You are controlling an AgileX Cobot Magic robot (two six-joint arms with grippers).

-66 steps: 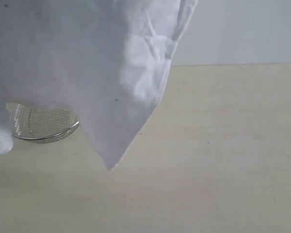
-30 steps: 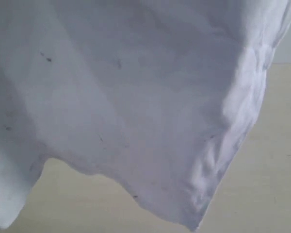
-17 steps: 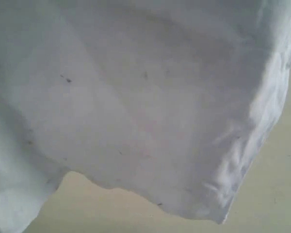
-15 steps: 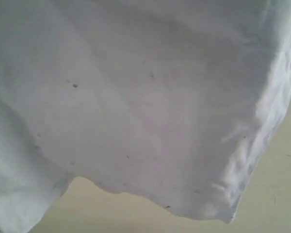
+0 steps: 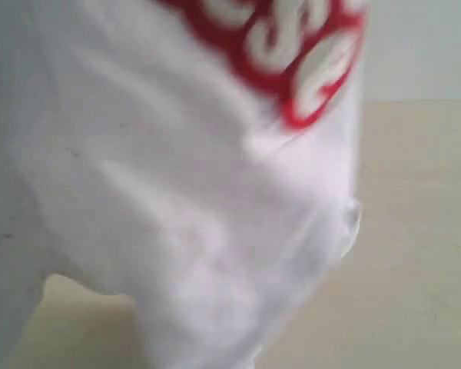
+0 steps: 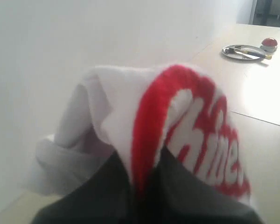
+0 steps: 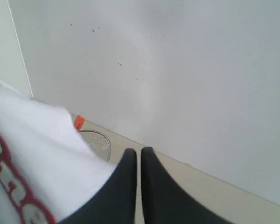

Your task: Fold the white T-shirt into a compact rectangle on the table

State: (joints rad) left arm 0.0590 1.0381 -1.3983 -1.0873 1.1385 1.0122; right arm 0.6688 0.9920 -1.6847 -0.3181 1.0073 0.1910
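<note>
One broad, pale beige table lies under everything. It shows bare on the right of the exterior view and again as a small patch at the near left, below the hanging cloth. A plain pale wall rises behind its far edge.

The white T-shirt is raised above the table and hangs close to the exterior camera. It fills the left and middle of that view and looks soft and blurred. Its lower edge droops in loose folds, and whether any part touches the tabletop cannot be told. The red band with white lettering sits high on the cloth, near the top right of the hanging mass.

The left gripper is clamped on the white T-shirt. Its dark fingers press together on a fold where the red band doubles over (the letters "Chine" can be read beside it). The right gripper has its two dark fingers drawn together with only a hairline between them. White cloth bulges beside one finger, but whether any is pinched cannot be told.

A round wire-mesh basket stands on the table near the wall, partly hidden by the shirt. A small metal plate and a little red object sit on a far table surface in the left wrist view. A small orange-red object shows past the shirt's edge, just beside the basket in the right wrist view.
</note>
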